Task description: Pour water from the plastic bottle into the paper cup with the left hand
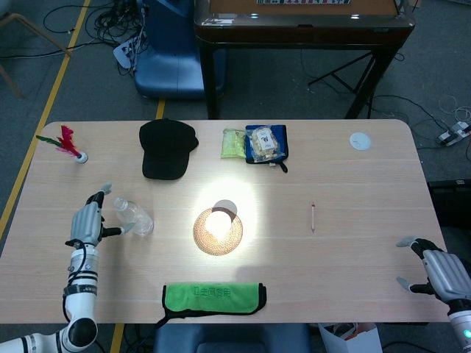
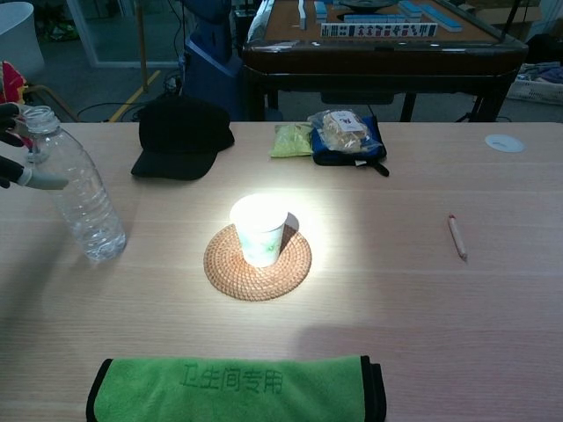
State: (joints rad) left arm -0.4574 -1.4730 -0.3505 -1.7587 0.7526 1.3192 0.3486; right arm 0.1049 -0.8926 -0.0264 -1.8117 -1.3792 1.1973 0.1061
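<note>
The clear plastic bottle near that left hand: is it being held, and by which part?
Nothing is held. The left hand is open beside the clear plastic bottle, fingers apart from it. The right hand is open and empty too.

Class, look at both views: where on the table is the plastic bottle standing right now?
The plastic bottle stands upright at the table's left side, left of the paper cup on its woven coaster, with the left hand just beside it.

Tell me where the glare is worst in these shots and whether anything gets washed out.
Head view: a bright spot burns out the paper cup and part of the woven coaster. Chest view: the same spot bleaches the cup's rim and the table just around it, while the table's edges and corners fall darker.
</note>
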